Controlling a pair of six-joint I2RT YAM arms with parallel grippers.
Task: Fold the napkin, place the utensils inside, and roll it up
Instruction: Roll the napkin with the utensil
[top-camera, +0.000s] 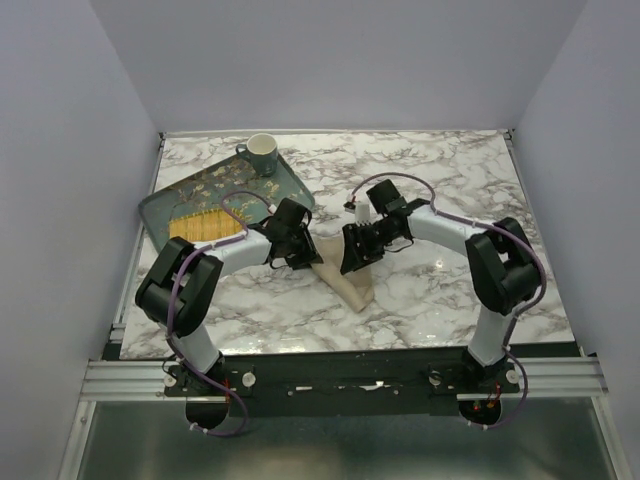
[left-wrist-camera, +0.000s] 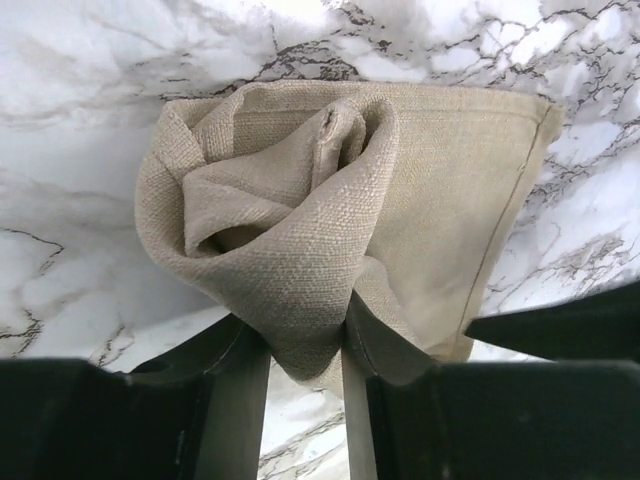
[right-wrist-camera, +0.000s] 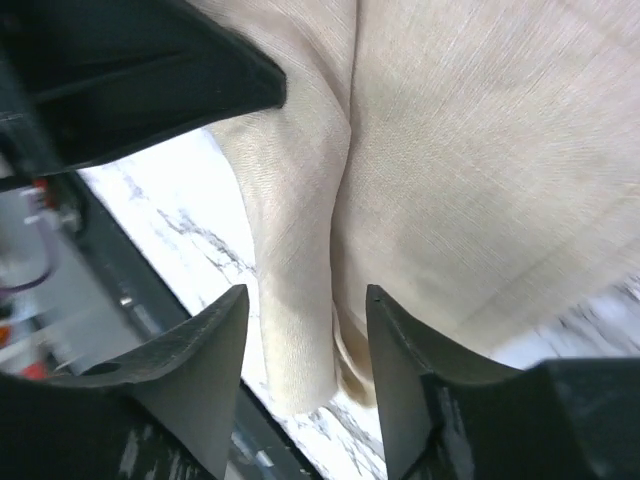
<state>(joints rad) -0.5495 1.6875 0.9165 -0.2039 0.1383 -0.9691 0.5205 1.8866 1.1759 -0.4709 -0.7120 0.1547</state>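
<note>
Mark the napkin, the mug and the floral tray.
napkin (left-wrist-camera: 300, 230): left wrist view, on the rolled middle of the cloth.
mug (top-camera: 262, 152): top external view, on its open top.
floral tray (top-camera: 215, 185): top external view, on its bare patterned floor.

The top external view looks steeply down from above and behind the arm bases. It is far enough off to take in the whole white, grey-veined marble tabletop (top-camera: 480, 170). The beige-tan cloth napkin (top-camera: 350, 285) shows small near the middle.

The left wrist view hangs very close to the napkin (left-wrist-camera: 330, 230) and faces its rolled folds. The left gripper (left-wrist-camera: 305, 345) rises from the bottom edge just beneath the napkin.

The right wrist view is closer and tilted. The napkin (right-wrist-camera: 480, 170) fills most of it above the right gripper (right-wrist-camera: 306, 300).

All three views share the napkin and the marble just beside it.
</note>
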